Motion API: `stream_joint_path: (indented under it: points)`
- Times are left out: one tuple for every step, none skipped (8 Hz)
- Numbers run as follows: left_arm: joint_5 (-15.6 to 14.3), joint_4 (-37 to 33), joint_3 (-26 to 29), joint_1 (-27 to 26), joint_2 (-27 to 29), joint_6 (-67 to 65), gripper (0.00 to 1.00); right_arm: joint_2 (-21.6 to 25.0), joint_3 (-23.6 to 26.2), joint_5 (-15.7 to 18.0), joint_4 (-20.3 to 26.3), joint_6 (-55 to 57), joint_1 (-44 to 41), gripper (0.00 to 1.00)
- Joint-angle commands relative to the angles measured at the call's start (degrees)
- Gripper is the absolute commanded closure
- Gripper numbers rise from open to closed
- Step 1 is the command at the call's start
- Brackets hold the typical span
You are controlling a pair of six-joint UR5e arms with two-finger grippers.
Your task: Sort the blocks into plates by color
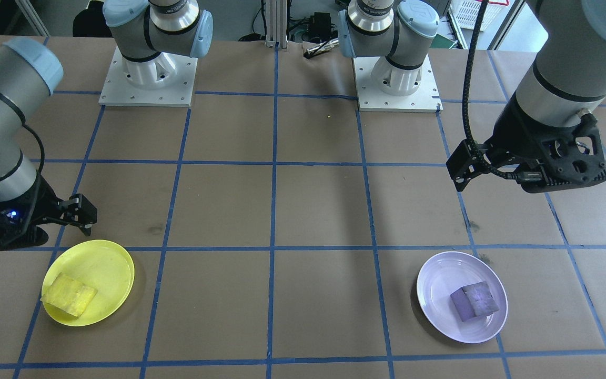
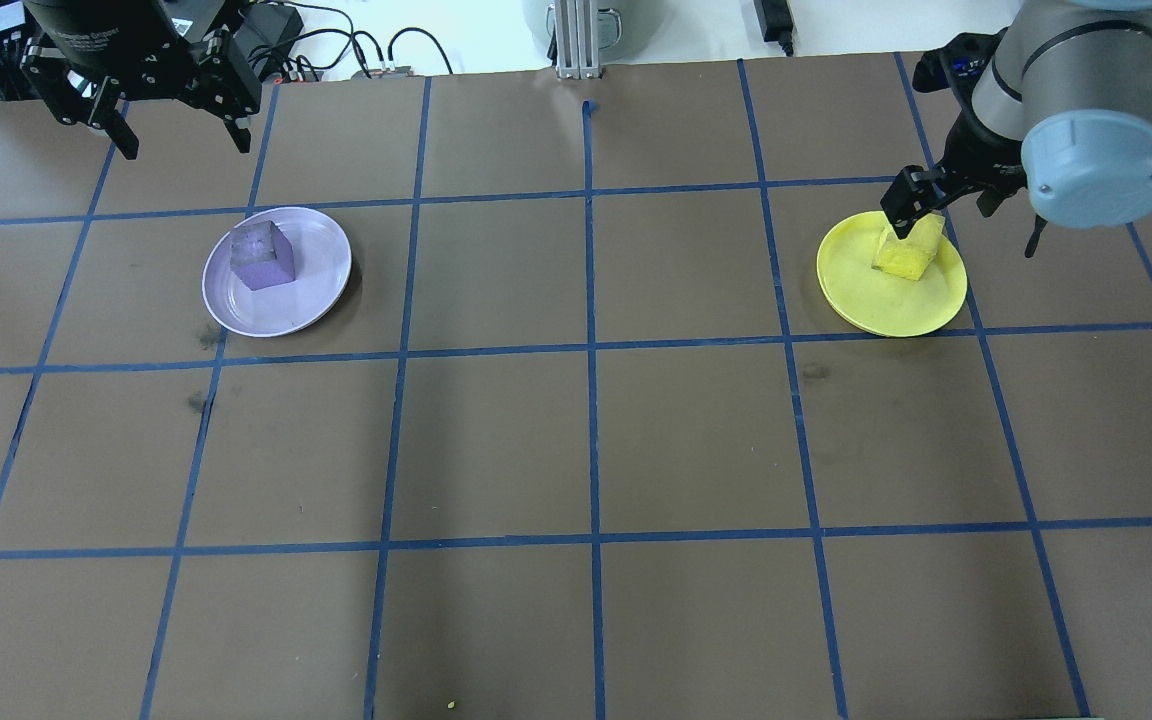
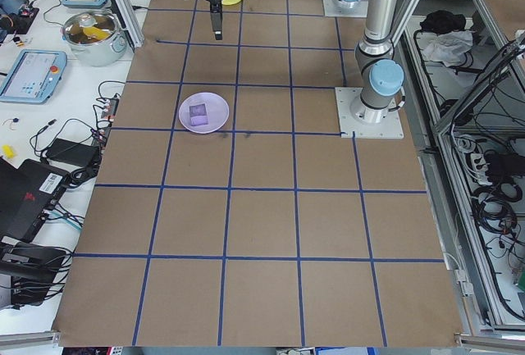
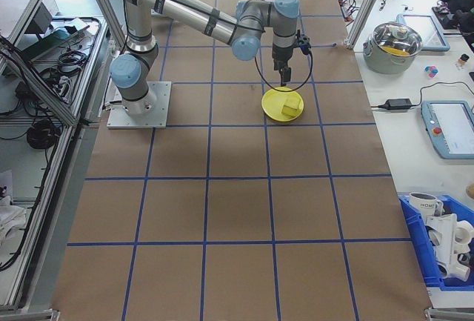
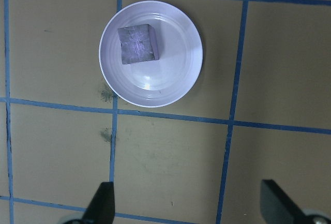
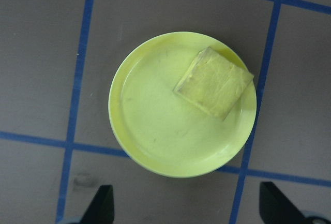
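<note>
While both sets of fingers gape wide, gripping nothing, left gripper (image 2: 179, 128) hangs above table (image 2: 586, 440) beyond lavender plate (image 2: 321, 280), right gripper (image 1: 74, 213) poised over far rim of yellow plate (image 1: 103, 260). Purple block (image 2: 264, 256) sits inside lavender plate, toward one side. Yellow block (image 1: 69, 294) rests on yellow plate against edge, corner overhanging rim. Plates well apart.

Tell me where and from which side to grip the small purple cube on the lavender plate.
Grip the small scuffed purple cube from straight above, closing on two opposite side faces. It sits flat in the round lavender plastic plate, off-centre near the raised rim, so the faces running toward the plate's middle probably leave more finger room.
</note>
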State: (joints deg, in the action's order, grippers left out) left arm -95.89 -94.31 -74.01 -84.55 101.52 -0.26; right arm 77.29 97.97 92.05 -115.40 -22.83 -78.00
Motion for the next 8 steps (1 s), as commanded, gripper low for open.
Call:
stream_joint_path:
  points:
    - [0.0,0.0,0.0,0.0,0.0,0.0,0.0,15.64,0.73,-5.99,17.09,10.22,-1.27,0.0]
    - [0.0,0.0,-0.09,0.0,0.0,0.0,0.0,19.35,1.17,-5.83,18.01,10.78,-1.63,0.0]
    - [0.0,0.0,0.0,0.0,0.0,0.0,0.0,21.39,1.78,-5.57,18.36,10.96,-2.5,0.0]
    - [0.0,0.0,0.0,0.0,0.0,0.0,0.0,22.28,1.79,-4.52,19.24,12.62,-4.77,0.0]
    - [0.0,0.0,0.0,0.0,0.0,0.0,0.0,22.2,1.79,-3.9,19.16,17.24,-6.71,0.0]
    - [0.0,0.09,0.0,0.0,0.0,0.09,0.0,22.02,1.79,-4.07,19.24,19.12,-6.81,0.0]
    - [0.0,0.44,0.0,0.0,0.08,0.0,0.0,21.85,2.05,-4.07,19.25,17.57,-6.81,0.0]
    - [0.0,0.44,0.0,0.0,0.08,0.09,0.0,21.58,1.97,-3.81,19.25,14.6,-6.81,0.0]
